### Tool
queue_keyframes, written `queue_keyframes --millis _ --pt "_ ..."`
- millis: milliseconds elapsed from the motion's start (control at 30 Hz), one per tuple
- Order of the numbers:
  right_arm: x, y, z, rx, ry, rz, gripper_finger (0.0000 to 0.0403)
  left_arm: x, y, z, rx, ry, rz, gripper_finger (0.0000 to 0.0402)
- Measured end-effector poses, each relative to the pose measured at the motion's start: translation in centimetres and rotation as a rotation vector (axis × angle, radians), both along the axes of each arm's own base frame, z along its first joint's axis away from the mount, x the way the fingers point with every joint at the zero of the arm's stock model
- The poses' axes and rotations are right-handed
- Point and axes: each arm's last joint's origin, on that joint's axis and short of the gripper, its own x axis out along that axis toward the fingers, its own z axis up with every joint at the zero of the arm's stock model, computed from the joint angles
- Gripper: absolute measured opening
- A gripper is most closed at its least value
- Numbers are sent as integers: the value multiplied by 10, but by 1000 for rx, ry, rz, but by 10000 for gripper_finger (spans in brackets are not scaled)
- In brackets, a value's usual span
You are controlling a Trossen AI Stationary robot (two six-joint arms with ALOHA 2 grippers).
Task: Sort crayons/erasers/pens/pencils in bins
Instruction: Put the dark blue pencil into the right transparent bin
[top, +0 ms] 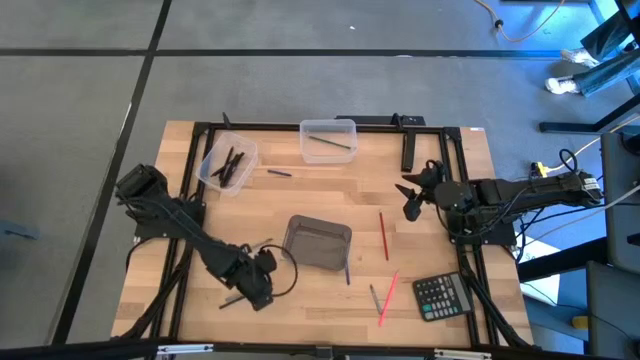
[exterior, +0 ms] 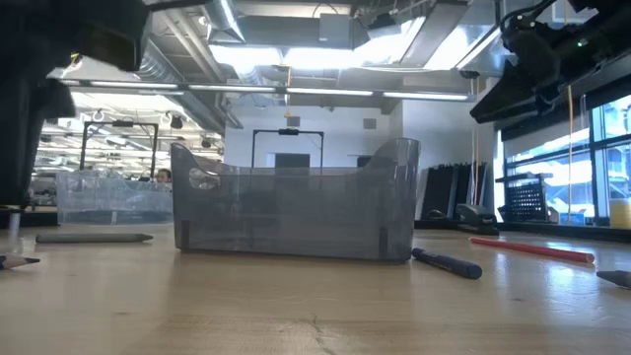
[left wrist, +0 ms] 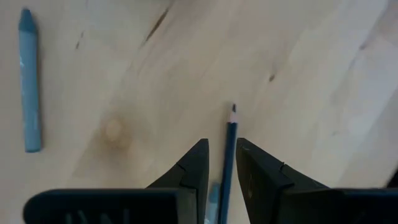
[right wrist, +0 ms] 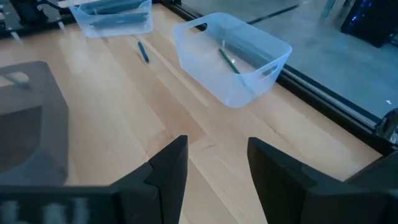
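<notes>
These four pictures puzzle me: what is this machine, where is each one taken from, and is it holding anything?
It is a robot with two dark arms at a wooden table. One camera looks straight down, one sits at table height, and one rides on each wrist. The left gripper has its fingers around a blue pencil near the table's front edge. The right gripper hangs open and empty. On the table stand a smoky grey bin and two clear bins, already holding some sticks, plus loose red pencils and a calculator.

A lab or workshop; exposed ceiling ducts (exterior: 177, 59) (strip lights too), grey concrete floor (top: 300, 90), framed wooden tabletop (top: 330, 195).
</notes>
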Motion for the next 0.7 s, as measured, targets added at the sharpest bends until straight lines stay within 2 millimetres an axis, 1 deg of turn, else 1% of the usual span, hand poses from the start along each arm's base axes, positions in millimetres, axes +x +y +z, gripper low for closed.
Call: queue_keyframes --millis 233,567,700 --pt "0 0 0 20 -15 0 171 2 -14 -16 -5 -3 -23 72" --pt "-2 0 -3 18 26 -2 171 9 -15 -34 -17 55 -85 72" --pt "-2 0 -3 18 27 -3 171 10 -15 -37 -15 65 -95 72"
